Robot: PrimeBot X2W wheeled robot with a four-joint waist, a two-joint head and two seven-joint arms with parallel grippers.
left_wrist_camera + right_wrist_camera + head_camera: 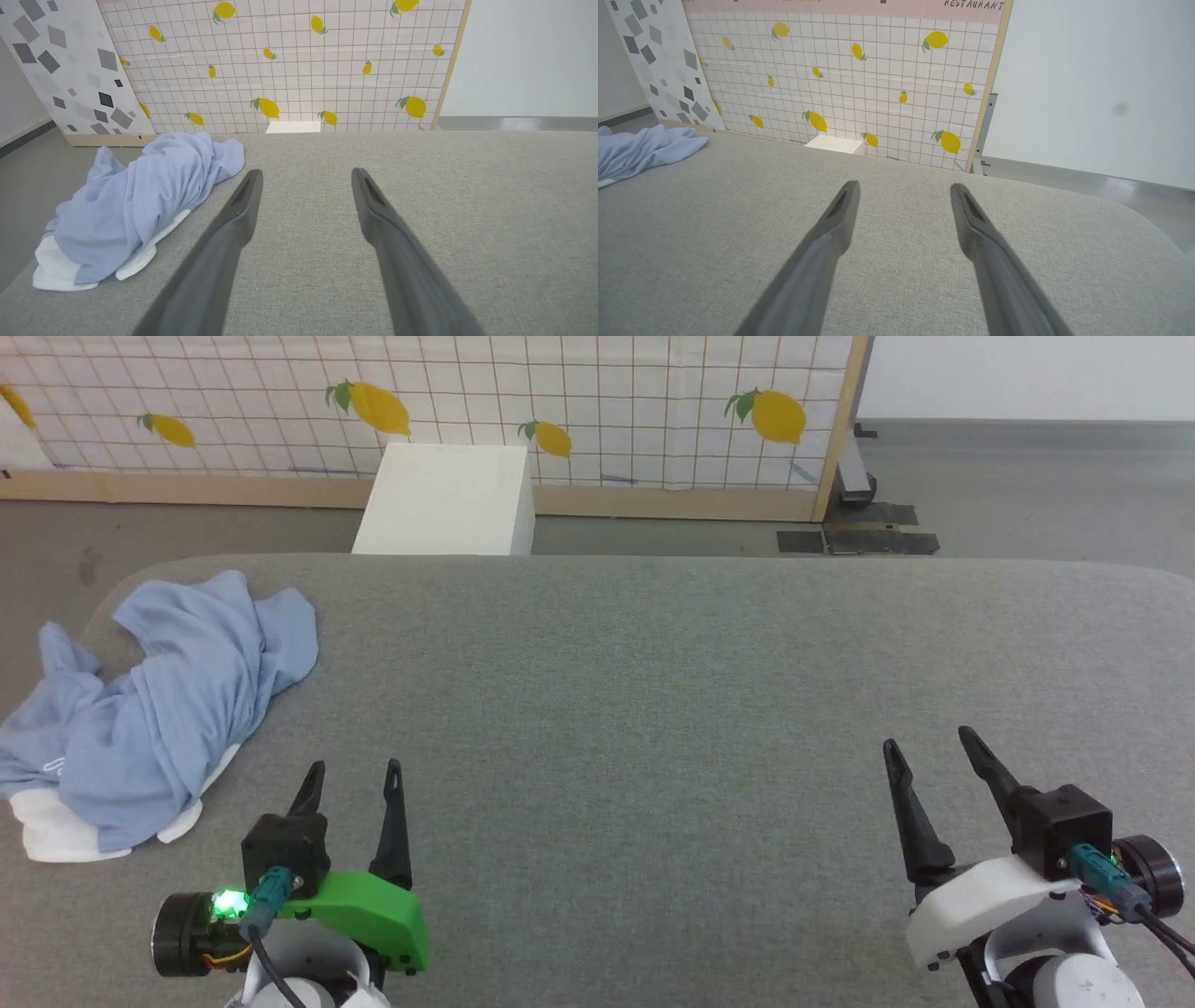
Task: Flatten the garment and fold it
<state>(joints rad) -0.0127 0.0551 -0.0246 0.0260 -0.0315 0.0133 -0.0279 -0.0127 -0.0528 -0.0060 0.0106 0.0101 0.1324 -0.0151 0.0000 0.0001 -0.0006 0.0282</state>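
Observation:
The garment, a light blue soft-knit shirt, lies crumpled in a heap at the left end of the grey table, with a white cloth layer showing beneath its near edge. A small white outline mark sits near its lower left edge. My left gripper is open with nothing between its fingers, just right of the heap and apart from it. My right gripper is open and empty near the table's right front. The left wrist view shows the garment left of my left gripper. The right wrist view shows the garment far left of my right gripper.
A white box stands on the floor behind the table's far edge. A lemon-patterned tiled panel closes off the back, with a metal stand at its right end. Grey tabletop stretches between the two grippers.

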